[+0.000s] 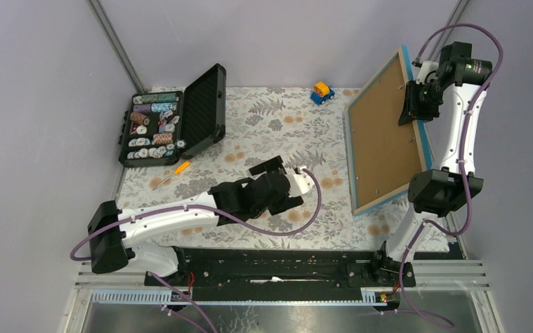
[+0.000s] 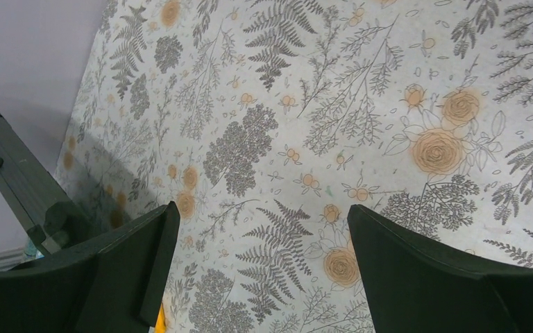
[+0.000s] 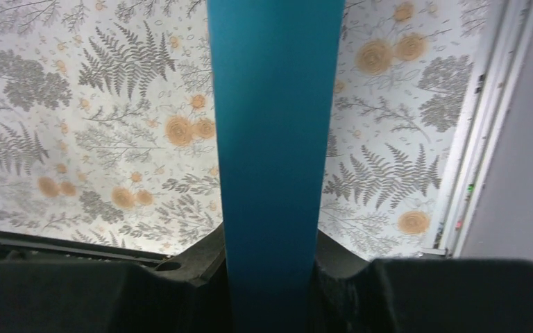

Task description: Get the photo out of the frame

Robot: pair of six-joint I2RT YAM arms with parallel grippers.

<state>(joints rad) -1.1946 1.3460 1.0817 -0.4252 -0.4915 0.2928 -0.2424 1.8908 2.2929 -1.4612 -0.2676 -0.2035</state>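
The frame (image 1: 384, 135) stands tilted on its lower edge at the right of the table, its brown fibreboard back facing the middle, with a turquoise border and light wood rim. My right gripper (image 1: 416, 104) is shut on its upper right edge. In the right wrist view the turquoise edge (image 3: 272, 139) runs straight up between my fingers (image 3: 201, 257). The photo is hidden behind the backing. My left gripper (image 1: 286, 182) is open and empty, low over the floral cloth at mid table, left of the frame. In the left wrist view its fingers (image 2: 146, 257) are wide apart over bare cloth.
An open black case of spools and rolls lies at the back left. A small blue and yellow toy car (image 1: 322, 92) sits at the back, near the frame's top corner. An orange-handled screwdriver (image 1: 172, 172) lies in front of the case. Grey walls enclose the table.
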